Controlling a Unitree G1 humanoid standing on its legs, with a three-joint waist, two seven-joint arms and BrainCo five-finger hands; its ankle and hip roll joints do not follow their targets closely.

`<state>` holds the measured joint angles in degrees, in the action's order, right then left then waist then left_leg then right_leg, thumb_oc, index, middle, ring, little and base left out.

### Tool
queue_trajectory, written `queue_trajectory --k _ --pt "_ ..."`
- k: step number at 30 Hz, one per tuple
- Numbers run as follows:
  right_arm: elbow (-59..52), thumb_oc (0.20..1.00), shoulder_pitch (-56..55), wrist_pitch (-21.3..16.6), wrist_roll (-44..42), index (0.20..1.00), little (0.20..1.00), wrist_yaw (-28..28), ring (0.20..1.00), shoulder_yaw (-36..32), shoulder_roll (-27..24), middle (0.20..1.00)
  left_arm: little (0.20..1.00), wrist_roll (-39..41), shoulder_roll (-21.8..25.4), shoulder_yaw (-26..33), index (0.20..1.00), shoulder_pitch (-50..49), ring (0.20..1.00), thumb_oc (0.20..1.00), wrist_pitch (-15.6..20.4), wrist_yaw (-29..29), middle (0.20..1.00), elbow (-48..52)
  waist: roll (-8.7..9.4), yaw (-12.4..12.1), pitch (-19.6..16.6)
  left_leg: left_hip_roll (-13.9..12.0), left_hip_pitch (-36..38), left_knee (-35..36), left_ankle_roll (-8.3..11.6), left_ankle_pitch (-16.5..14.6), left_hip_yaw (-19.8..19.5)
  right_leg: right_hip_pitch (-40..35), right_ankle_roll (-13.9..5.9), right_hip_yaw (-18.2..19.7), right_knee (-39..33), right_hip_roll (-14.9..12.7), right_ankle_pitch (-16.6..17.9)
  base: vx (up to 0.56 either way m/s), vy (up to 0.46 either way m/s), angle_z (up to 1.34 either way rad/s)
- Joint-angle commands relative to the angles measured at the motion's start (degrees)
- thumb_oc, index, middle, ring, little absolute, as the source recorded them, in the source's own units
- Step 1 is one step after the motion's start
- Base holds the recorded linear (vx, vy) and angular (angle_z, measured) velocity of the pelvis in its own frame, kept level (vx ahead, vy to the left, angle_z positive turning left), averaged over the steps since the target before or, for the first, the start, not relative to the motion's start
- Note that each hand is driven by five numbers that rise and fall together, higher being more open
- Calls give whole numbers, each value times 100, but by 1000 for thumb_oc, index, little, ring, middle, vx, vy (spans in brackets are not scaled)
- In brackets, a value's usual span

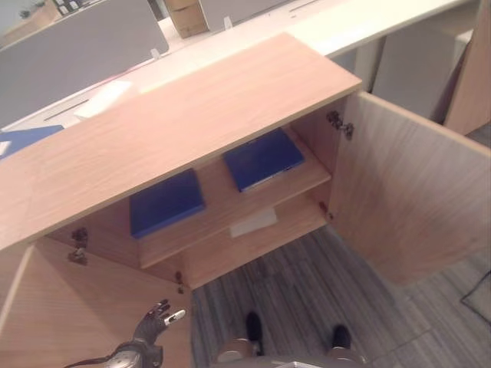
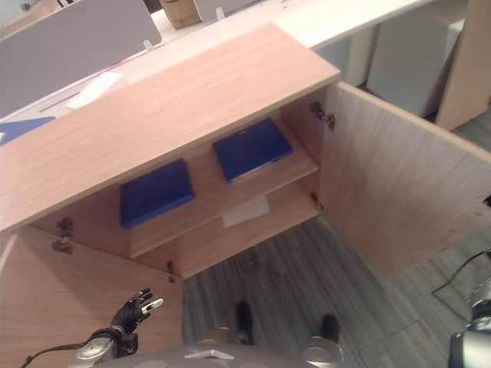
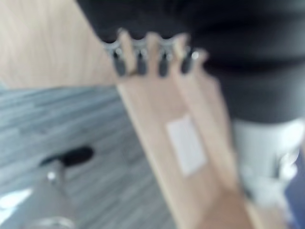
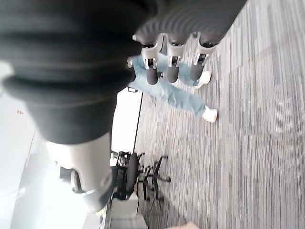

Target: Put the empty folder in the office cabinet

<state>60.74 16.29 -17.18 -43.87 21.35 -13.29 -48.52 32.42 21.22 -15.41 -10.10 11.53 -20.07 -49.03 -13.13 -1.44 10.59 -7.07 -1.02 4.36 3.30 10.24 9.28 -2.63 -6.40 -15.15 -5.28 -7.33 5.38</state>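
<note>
The wooden office cabinet stands with both doors swung wide. Two blue folders lie flat on its upper shelf, one at the left and one at the right. My left hand hovers low in front of the left door, fingers spread and holding nothing. In the right wrist view my right hand hangs over the carpet, its fingers relaxed and bare.
A white sheet lies on the lower shelf. The right door juts out over grey carpet. Behind the cabinet runs a pale desk with another blue item. A person's legs and an office chair are nearby.
</note>
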Motion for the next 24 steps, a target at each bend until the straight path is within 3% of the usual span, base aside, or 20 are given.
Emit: queue_trajectory --k 1,2,4,6,8,12,17,21,24 --pt "-61 1000 256 96 422 1000 1000 -1188 1000 155 -74 1000 1000 122 335 102 1000 248 1000 1000 193 -137 1000 -76 549 -93 234 627 412 -214 -154 -1219 -79 -60 248 -92 118 78 -619 -27 -19 6" --pt "-126 1000 290 144 346 1000 1000 -1632 1000 246 -152 1000 1000 95 318 136 1000 182 1000 1000 248 -167 1000 -84 543 -96 232 619 417 -213 -139 -1211 -79 -78 255 -101 110 82 -625 -20 -20 6" --pt "-242 1000 277 209 495 1000 1000 -1995 1000 305 -178 1000 1000 111 339 194 1000 138 1000 1000 295 -241 1000 -154 563 -78 226 594 433 -207 -105 -1189 -50 -80 258 -126 129 83 -629 -6 -27 5" --pt "-478 1000 196 257 350 1000 1000 -3020 1000 413 -241 1000 1000 47 326 342 1000 73 1000 1000 342 -347 1000 -236 624 -57 202 551 442 -206 -59 -1177 -8 -92 258 -177 149 77 -651 -11 -46 2" --pt "-543 1000 175 283 467 1000 1000 -3193 1000 438 -249 1000 1000 46 335 379 1000 68 1000 1000 339 -374 1000 -250 647 -50 197 539 441 -209 -48 -1178 2 -93 257 -187 156 77 -660 -6 -16 -1" --pt "-761 1000 75 275 730 1000 1000 -4109 1000 633 -242 1000 1000 76 330 494 1000 82 1000 1000 402 -435 1000 -350 781 -36 199 460 430 -221 -6 -1169 71 -101 267 -247 179 91 -685 -18 -28 0" --pt "-1282 1000 -178 35 1019 1000 1000 -4435 1000 949 147 1000 1000 129 268 691 1000 36 1000 1000 532 -470 1000 -399 1003 -62 236 326 387 -245 49 -1118 124 -121 290 -328 204 141 -703 -9 -10 0" --pt "-1914 1000 -753 168 1404 1000 1000 -4804 1000 1052 654 1000 1000 359 133 908 1000 -37 1000 1000 537 -457 1000 -258 1127 -33 243 197 441 -258 116 -1154 280 -226 255 -425 207 160 -802 26 36 4" --pt "-2525 1000 -1363 23 1919 1000 1000 -4927 1000 1550 1346 1000 1000 365 -37 1060 1000 5 1000 1000 385 -437 1000 -55 1239 25 291 -4 470 -269 151 -1050 735 -261 262 -723 268 108 -808 -2 86 25"
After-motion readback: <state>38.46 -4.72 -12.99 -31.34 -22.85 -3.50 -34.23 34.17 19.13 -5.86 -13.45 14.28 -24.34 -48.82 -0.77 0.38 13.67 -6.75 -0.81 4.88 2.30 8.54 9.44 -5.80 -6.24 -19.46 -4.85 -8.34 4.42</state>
